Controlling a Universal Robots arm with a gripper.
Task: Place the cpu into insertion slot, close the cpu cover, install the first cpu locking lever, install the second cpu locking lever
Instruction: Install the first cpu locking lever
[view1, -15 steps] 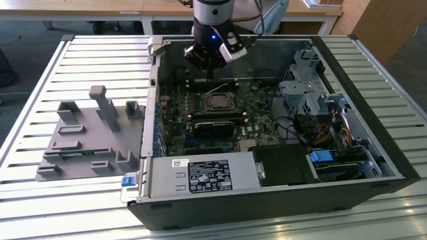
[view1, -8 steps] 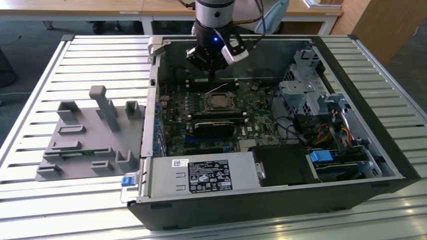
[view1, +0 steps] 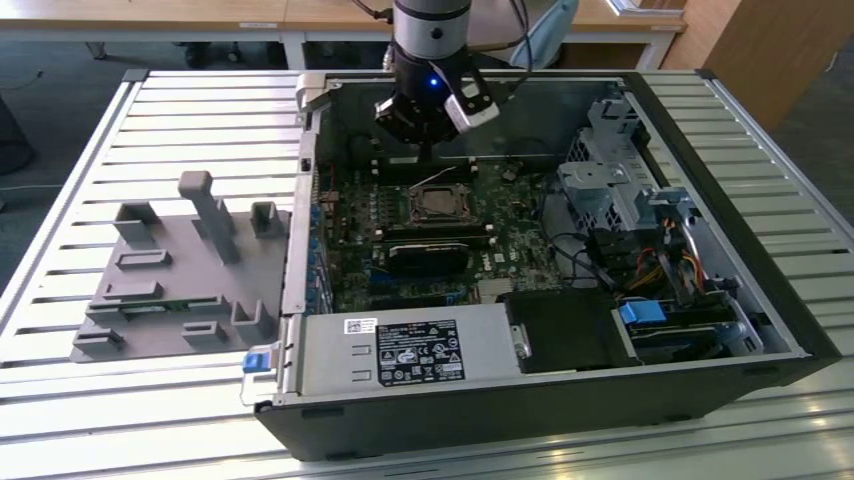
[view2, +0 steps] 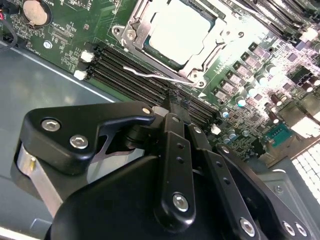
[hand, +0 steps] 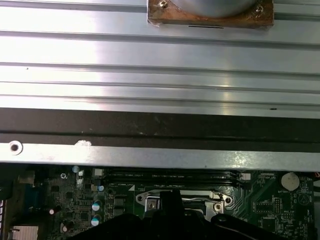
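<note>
The hand is clenched, its fingertips pressed together just beside a thin wire locking lever above the memory slots. The cpu lies in the insertion slot between the memory slots, with the cpu cover flat around it.

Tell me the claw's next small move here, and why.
Probably ease the black claw down onto the thin silver wire lever and press it toward its catch: the silvery-grey square chip already sits under the closed silver frame cover, while that lever looks unlatched, just beyond the claw's tip.
</note>
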